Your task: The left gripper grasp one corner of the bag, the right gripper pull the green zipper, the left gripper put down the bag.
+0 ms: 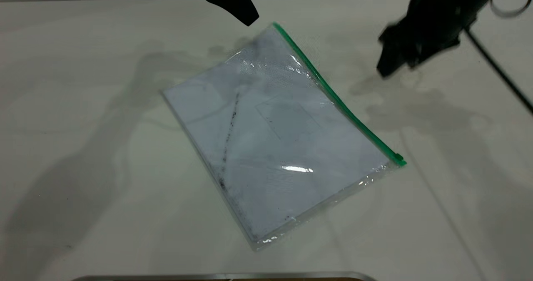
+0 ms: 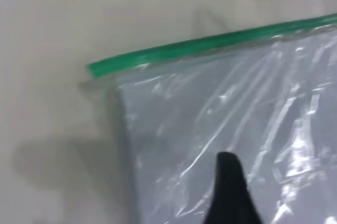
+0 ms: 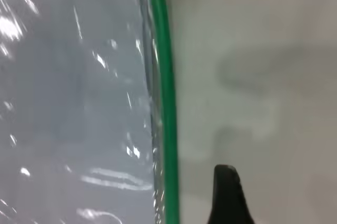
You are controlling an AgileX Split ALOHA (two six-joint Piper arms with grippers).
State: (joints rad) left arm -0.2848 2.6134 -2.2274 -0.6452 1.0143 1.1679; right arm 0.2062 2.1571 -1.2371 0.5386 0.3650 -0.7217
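Clear plastic, the bag (image 1: 275, 139) lies flat mid-table, green zipper (image 1: 339, 100) along its right edge; whether either gripper is open I cannot tell, so the left gripper (image 1: 233, 0) should descend squarely onto the far corner.

Lying flat and skewed on desk (image 1: 83, 106): clear bag (image 1: 266, 147) holding white paper with dark streak; green zipper (image 1: 333, 93) running along one long edge, slider at nearer end.
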